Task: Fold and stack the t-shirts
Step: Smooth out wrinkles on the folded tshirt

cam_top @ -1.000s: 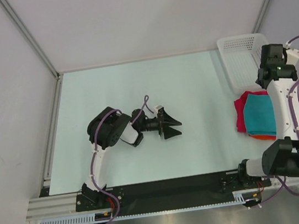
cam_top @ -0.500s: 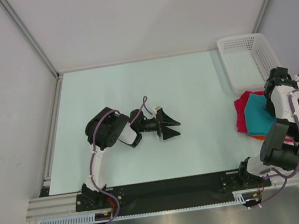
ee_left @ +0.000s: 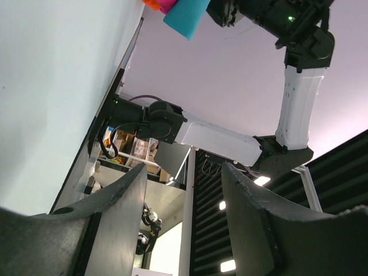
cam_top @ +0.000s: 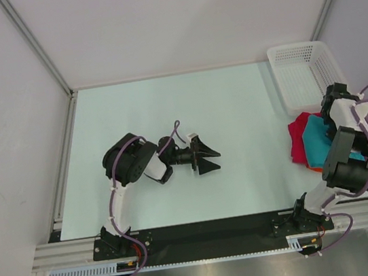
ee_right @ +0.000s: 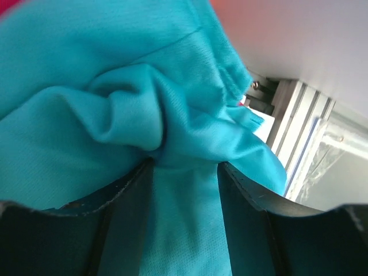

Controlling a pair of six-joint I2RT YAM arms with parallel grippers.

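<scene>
The t-shirts lie in a pile at the table's right edge. A teal one (cam_top: 316, 138) is on top of a crimson-pink one (cam_top: 297, 141). My right arm (cam_top: 341, 103) is folded over the pile. In the right wrist view, my right gripper (ee_right: 185, 164) is open and pressed into the teal t-shirt (ee_right: 115, 69), with bunched cloth between its fingers. My left gripper (cam_top: 216, 161) hangs open and empty over the middle of the table, lying sideways and pointing right. The left wrist view shows the left gripper (ee_left: 184, 169) holding nothing, and far off the teal (ee_left: 187, 17), pink (ee_left: 167, 6) and orange (ee_left: 150, 3) cloth edges.
A white mesh basket (cam_top: 299, 80) stands at the back right corner, just behind the pile. Metal frame rails run along the table's left side (cam_top: 64, 162) and near edge. Pale walls close in the back and both sides.
My right arm has drawn back from the basket toward the near edge and folded down over the teal t-shirt. The left gripper has shifted slightly left, still open.
</scene>
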